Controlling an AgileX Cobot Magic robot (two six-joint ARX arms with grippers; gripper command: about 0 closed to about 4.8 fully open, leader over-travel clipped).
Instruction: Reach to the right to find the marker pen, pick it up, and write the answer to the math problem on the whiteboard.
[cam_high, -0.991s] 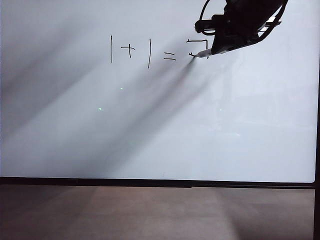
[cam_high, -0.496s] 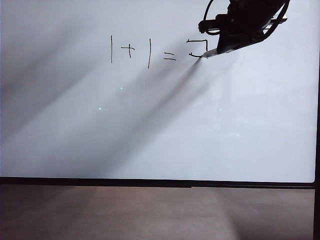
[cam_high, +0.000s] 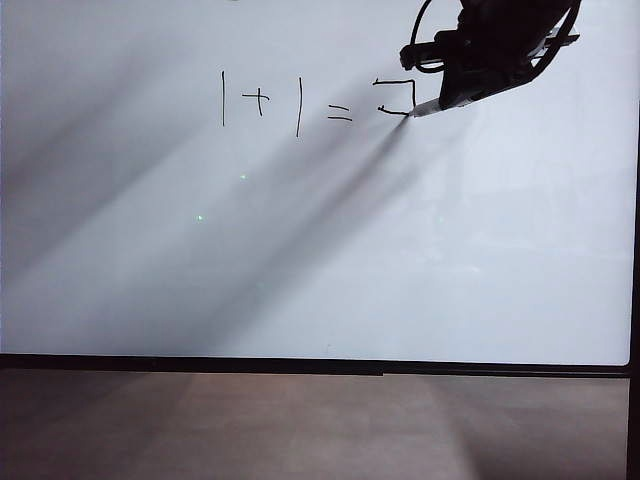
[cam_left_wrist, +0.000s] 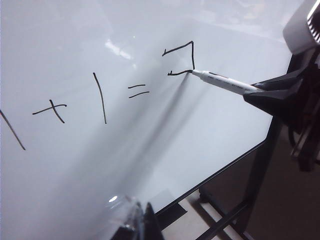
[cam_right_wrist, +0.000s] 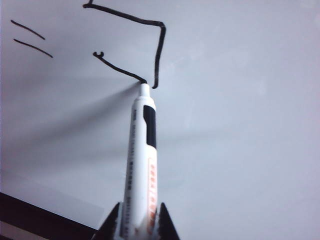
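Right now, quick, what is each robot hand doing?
Right hand: closed on the marker pen, tip on the whiteboard.
Left hand: closed on nothing, holding still.

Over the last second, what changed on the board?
The right gripper, shut on the marker pen, slid rightward, extending the bottom stroke of the answer. The math problem and whiteboard look unchanged; the left gripper stays still.
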